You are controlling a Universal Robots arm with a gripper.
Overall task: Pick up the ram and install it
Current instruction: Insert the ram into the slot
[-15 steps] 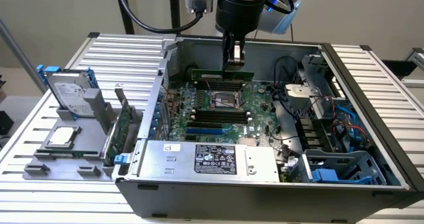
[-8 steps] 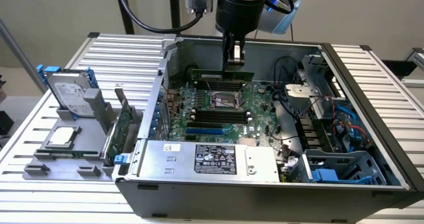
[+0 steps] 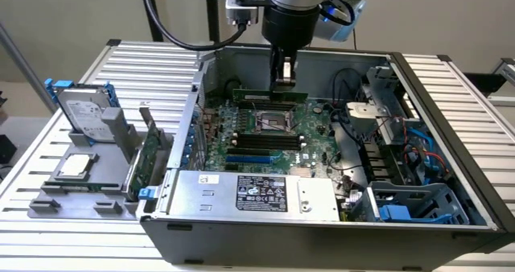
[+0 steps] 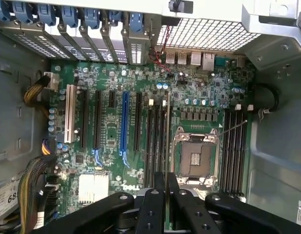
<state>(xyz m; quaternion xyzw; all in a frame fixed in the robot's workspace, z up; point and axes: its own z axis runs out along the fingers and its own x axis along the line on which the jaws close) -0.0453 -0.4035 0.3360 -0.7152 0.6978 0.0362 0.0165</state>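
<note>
The ram [image 3: 269, 95], a long narrow green stick, hangs level inside the open computer case [image 3: 450, 133], held by its top edge. My gripper [image 3: 281, 82] is shut on it from above, a little over the motherboard [image 3: 241, 118] and just behind the empty processor socket [image 3: 274, 120]. In the wrist view the two black fingers [image 4: 155, 204] stand nearly together, and the ram shows edge-on between them as a thin line [image 4: 166, 146], above the socket [image 4: 195, 157] and the black memory slots [image 4: 157, 141] beside it.
Outside the case, on the exterior view's left, a grey tray [image 3: 81, 193] carries a hard drive in a blue caddy [image 3: 81, 112], a green expansion card [image 3: 145, 154] and a square silver processor chip [image 3: 74, 165]. A power supply [image 3: 257, 193] fills the case's near side. Cables [image 3: 362, 157] run along the exterior view's right.
</note>
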